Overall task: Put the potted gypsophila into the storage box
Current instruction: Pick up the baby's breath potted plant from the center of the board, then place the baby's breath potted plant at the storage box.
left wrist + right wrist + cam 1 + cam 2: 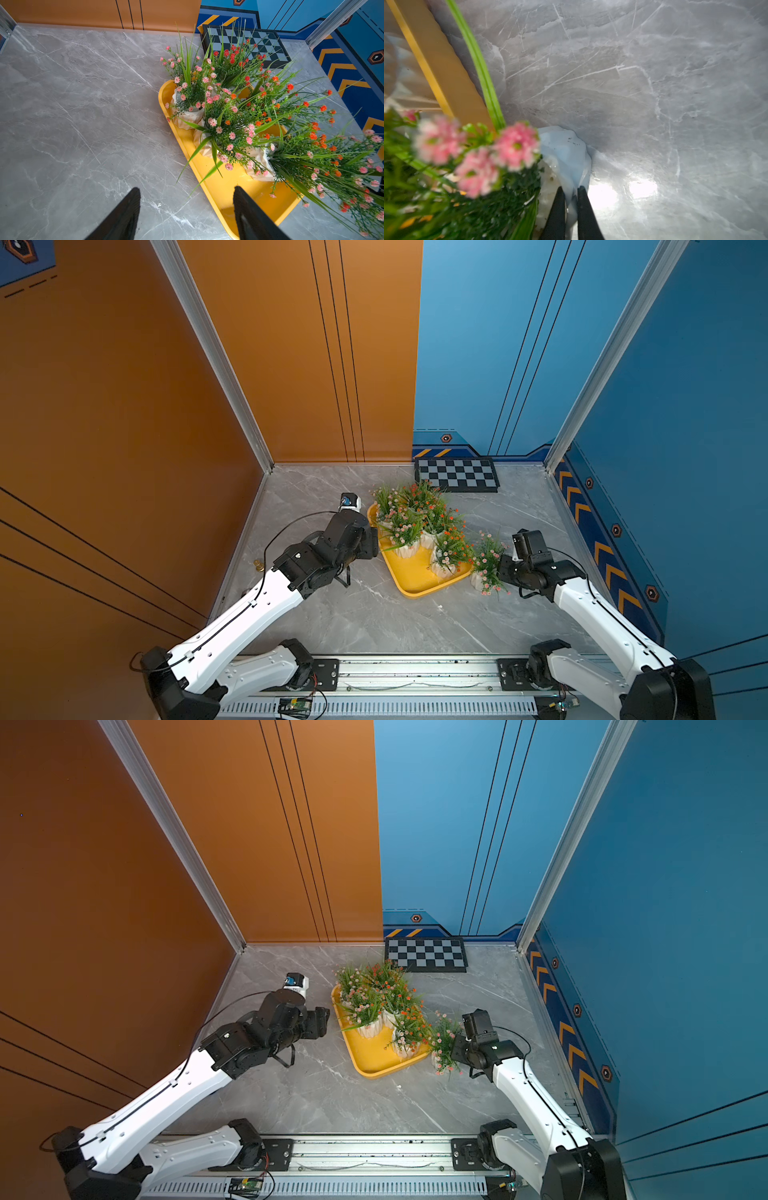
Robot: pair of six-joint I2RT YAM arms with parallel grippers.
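Nearest me, at about 4 o'clock on the grey marble table (374, 622), my right claw (570, 190) is pinched narrow on the potted gypsophila (564, 149). The thin wall of its white pot is caught between my two black fingers (556, 207), and blurred pink flowers crowd that wrist view. In a top view the potted gypsophila (488, 562) sits outside the storage box (415, 578), just beside the box's short edge at 3 o'clock, with its stems pointing up and fanning out. Whether the pot touches the box wall, or rests on the table, I cannot tell. At 9 o'clock of the box my left claw (187, 190) hangs with its fingers spread wide, holding nothing; one tip is over the table and the other over the box's rim. The yellow box lies flat, its long axis running from 11 o'clock to 5 o'clock. Five other plants (405, 531) stand in it in white ribbed pots, packed toward the 11 o'clock end, some with pink flowers and some orange-red, and long green leaves spill past the rim. The 5 o'clock end shows bare yellow floor. A white cap (348, 502) above my left wrist carries a small blue mark, too small to read. Farthest off, at 12 o'clock, a black-and-grey checkered board (457, 474) lies against the blue wall.
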